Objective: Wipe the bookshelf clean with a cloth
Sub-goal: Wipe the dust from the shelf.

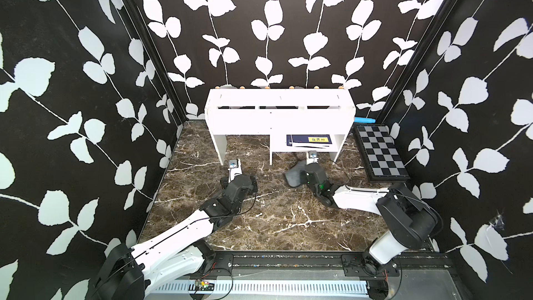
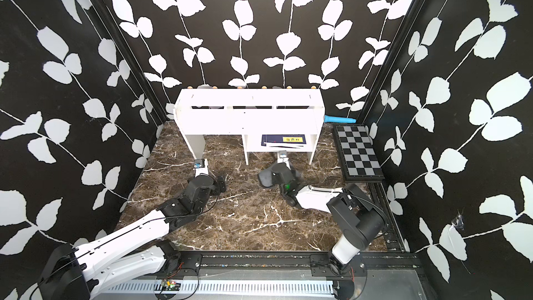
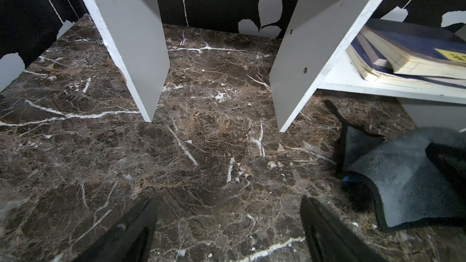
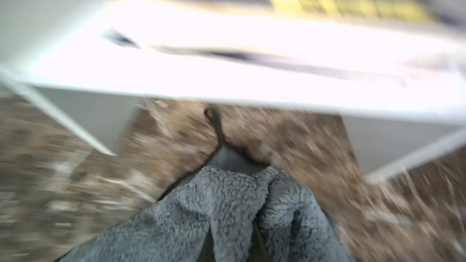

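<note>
1. The right fingers (image 3: 447,162) are clenched on the grey cloth (image 4: 222,210), which bunches around them and drapes onto the table (image 1: 274,215);
2. The left fingers (image 3: 131,233) are released, spread over bare table; the bookshelf (image 1: 277,119) stands just ahead of both.

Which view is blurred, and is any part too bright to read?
Right wrist view: heavy motion blur; the bookshelf is washed out white, only the cloth looks fairly sharp. Left wrist view: sharp. Both top views: sharp, with wide-angle bending at the edges.
</note>
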Robot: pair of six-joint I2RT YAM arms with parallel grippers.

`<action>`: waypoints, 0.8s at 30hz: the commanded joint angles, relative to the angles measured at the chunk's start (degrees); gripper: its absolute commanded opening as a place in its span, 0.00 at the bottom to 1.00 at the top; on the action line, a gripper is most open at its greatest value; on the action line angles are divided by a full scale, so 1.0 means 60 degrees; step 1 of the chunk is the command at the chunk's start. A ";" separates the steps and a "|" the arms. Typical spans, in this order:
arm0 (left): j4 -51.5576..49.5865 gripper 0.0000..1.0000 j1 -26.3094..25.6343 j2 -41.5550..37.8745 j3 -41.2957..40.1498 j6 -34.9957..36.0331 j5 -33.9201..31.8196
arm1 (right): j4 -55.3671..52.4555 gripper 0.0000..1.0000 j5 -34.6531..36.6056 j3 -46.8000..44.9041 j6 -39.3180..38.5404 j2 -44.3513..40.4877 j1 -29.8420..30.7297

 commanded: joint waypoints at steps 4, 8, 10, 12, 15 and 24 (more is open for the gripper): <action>-0.0590 0.91 -0.0032 -0.0408 -0.0242 -0.0395 -0.0281 | 0.1215 0.00 0.0331 0.2638 -0.1656 0.1012 0.0589; -0.1070 0.91 -0.0032 -0.1044 -0.0467 -0.0556 -0.0723 | 0.0945 0.00 0.0243 0.4185 -0.3004 0.2021 0.1049; -0.1497 0.92 -0.0031 -0.1269 -0.0553 -0.0754 -0.1041 | 0.0590 0.00 0.0059 0.4749 -0.3310 0.2400 0.1122; -0.2113 0.92 -0.0032 -0.1374 -0.0586 -0.1169 -0.1388 | 0.0327 0.00 -0.0030 0.5141 -0.3723 0.2770 0.1250; -0.2593 0.93 -0.0018 -0.1554 -0.0706 -0.1690 -0.1569 | 0.0267 0.00 0.0421 0.5681 -0.5373 0.3458 0.1788; -0.2454 0.96 -0.0027 -0.2052 -0.1351 -0.2392 -0.1464 | 0.0861 0.00 0.0868 0.5496 -0.6853 0.3840 0.2461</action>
